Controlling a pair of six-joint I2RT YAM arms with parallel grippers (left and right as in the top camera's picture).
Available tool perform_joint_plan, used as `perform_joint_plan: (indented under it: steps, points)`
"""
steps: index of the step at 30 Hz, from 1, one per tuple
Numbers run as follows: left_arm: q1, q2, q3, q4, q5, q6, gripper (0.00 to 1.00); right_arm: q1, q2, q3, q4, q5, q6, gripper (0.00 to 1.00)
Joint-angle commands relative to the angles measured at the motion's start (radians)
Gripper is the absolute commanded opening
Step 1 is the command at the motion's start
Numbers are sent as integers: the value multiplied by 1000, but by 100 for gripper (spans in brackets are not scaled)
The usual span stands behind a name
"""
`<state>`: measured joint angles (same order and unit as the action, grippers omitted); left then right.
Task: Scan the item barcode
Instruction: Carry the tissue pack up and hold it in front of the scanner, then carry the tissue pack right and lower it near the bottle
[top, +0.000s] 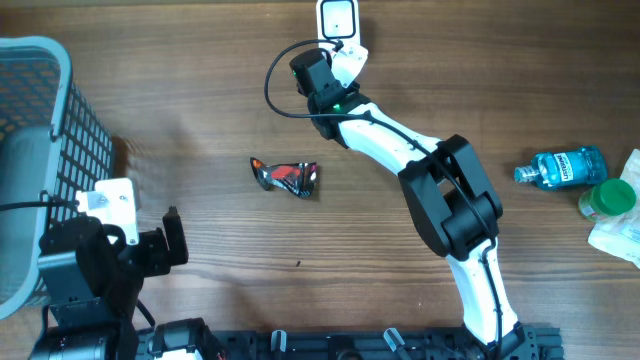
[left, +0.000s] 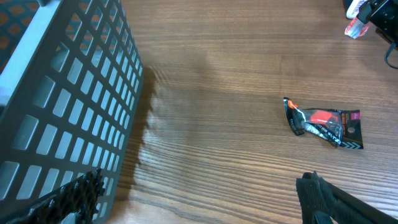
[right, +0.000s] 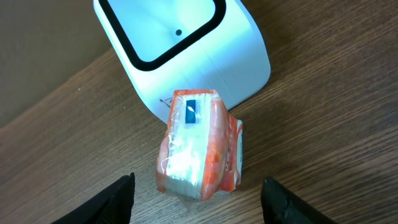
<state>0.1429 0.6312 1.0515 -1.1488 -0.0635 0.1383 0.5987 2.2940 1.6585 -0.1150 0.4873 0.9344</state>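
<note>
An orange and white wrapped packet (right: 198, 149) lies on the wood with its far end against the foot of the white barcode scanner (right: 186, 43). My right gripper (right: 198, 185) is open and straddles the packet, one dark finger (right: 118, 199) to its left and one to its right, with a gap on each side. In the overhead view the right gripper (top: 330, 62) sits just below the scanner (top: 340, 18) and hides the packet. My left gripper (left: 200, 190) is open over bare wood next to the basket, holding nothing.
A black and red snack packet (top: 286, 177) lies mid-table. A grey mesh basket (top: 40, 150) stands at the left edge. At the right edge are a blue bottle (top: 562, 167) lying down, a green-lidded jar (top: 606, 198) and a clear bag (top: 622, 235).
</note>
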Motion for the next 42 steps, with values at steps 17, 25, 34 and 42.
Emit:
perform_joint_plan:
  steps: [17,25,34,42]
  points:
    - [-6,-2,0,3,-13,15,100,-35,69,21,33,-97,30,29]
    - [-6,-2,0,3,-13,15,100,-40,-181,21,-179,-356,47,20]
    - [-6,-2,0,3,-13,15,100,-67,-191,18,-294,-326,-59,100]
    - [-6,-2,0,3,-13,15,100,-60,-31,18,-164,-298,-27,99]
